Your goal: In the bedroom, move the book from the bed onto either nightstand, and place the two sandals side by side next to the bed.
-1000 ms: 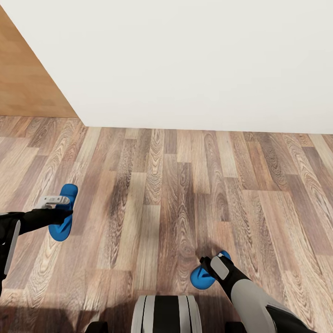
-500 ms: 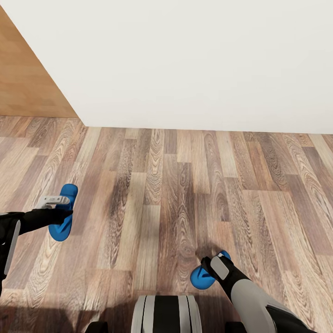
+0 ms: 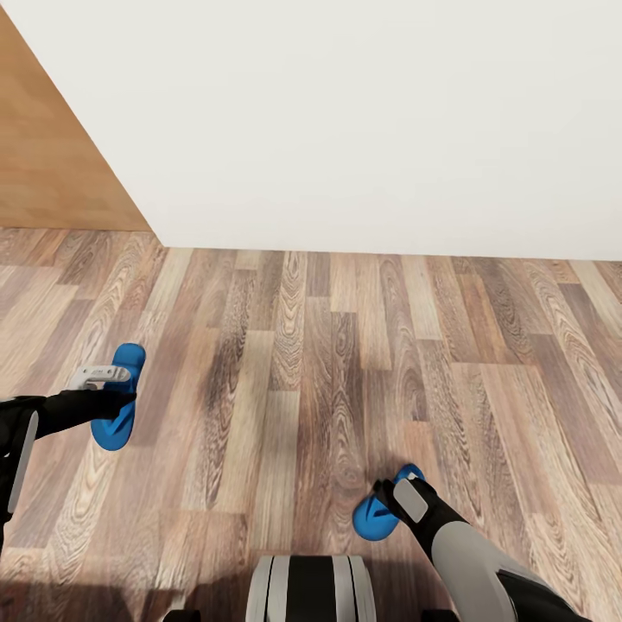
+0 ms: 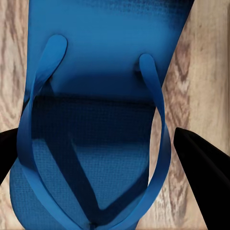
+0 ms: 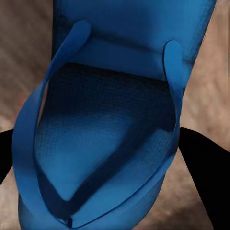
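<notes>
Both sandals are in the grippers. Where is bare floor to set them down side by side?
The broad stretch of plank floor between the left sandal and the right sandal, running up to the white wall, is bare. It is crowded only low in the head view, by the robot's base.

My left arm reaches inward from left edge, left gripper (image 3: 111, 399) fingers clamped either side of sandal. My right arm bent low, right gripper (image 3: 386, 505) likewise clamped on other sandal.
</notes>
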You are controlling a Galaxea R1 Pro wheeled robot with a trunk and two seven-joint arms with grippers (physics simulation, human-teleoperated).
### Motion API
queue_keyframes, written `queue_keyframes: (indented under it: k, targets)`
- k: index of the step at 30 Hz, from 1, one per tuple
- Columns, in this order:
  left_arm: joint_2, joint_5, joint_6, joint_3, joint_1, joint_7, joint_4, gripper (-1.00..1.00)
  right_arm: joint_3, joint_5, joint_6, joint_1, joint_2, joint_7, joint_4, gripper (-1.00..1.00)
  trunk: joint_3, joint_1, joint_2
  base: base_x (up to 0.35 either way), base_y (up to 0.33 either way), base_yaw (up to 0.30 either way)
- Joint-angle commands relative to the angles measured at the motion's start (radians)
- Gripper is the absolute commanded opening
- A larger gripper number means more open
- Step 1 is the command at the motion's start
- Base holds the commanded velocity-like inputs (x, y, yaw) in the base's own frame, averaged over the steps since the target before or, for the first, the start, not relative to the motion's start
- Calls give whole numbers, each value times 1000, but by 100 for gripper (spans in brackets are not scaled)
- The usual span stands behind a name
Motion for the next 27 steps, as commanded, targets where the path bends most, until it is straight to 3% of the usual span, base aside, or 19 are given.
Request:
queue_keyframes:
  k: [1,27]
  targets:
    - [0,-11,3,1,-1,-11,-1,-100,2,-10,4,0,0,-7,-3,-100,3,-1,0,0,0,0]
    - [-9,-11,3,1,-1,-3,1,-100,14,-3,2,2,-5,6,-18,-100,104,-12,6,0,0,-7]
